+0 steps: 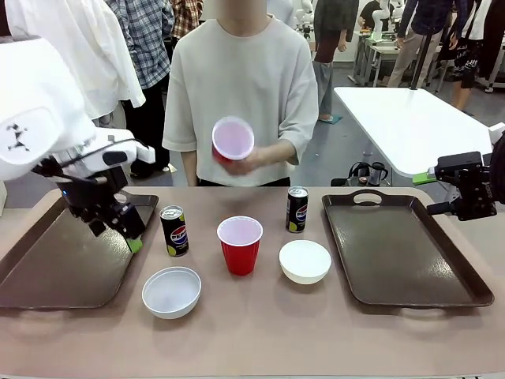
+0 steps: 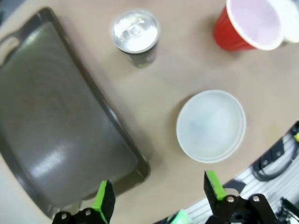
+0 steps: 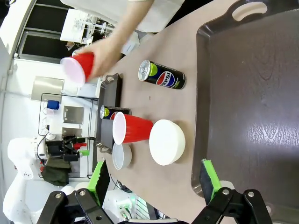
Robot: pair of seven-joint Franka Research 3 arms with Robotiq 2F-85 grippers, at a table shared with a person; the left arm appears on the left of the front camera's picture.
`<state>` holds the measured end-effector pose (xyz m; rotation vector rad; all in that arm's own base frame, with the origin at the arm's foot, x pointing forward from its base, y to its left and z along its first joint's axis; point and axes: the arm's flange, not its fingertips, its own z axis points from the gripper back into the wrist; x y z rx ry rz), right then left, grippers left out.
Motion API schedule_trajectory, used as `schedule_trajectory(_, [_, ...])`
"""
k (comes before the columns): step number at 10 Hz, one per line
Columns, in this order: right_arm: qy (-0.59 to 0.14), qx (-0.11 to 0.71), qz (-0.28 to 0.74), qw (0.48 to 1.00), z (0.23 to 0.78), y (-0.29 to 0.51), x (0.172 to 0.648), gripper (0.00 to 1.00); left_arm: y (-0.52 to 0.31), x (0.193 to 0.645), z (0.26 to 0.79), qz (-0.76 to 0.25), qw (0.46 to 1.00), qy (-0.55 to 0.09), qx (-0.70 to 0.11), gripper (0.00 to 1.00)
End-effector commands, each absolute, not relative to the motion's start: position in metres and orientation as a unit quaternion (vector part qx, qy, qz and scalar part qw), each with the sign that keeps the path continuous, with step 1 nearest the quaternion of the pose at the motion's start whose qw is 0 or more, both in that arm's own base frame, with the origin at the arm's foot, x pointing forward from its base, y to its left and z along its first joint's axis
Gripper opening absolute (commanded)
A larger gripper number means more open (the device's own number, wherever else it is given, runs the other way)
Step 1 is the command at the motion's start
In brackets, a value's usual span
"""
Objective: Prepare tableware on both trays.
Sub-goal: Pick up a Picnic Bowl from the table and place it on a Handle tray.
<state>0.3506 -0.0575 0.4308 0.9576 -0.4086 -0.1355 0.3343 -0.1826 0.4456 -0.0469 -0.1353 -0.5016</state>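
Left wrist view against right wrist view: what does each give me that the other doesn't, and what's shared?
Left wrist: a top-down look past the open left gripper at the left tray's inside and the left can's silver lid. Right wrist: the open right gripper, the right tray, the second can, and the person's hand holding a second red cup. Shared: the standing red cup, left can, near bowl.

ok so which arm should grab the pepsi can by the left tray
Left. The left gripper hovers open over the left tray's inner edge, close beside that can. The right gripper is out by the right tray's outer side, far from it.
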Motion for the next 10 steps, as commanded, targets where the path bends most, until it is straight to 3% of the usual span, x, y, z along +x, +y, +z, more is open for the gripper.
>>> schedule_trajectory(1, [-0.202,0.468,-0.062,0.858,0.429,-0.057,0.355,1.00,-0.171,0.340,0.456,-0.245,0.965,-0.083,-0.028,1.00])
schedule_trajectory(5, [-0.202,0.468,-0.062,0.858,0.429,-0.057,0.355,1.00,-0.195,0.337,0.408,-0.259,0.963,-0.081,-0.009,1.00])
schedule_trajectory(10, [-0.202,0.468,-0.062,0.858,0.429,-0.057,0.355,1.00,-0.209,0.358,0.346,-0.131,0.984,-0.120,-0.013,1.00])
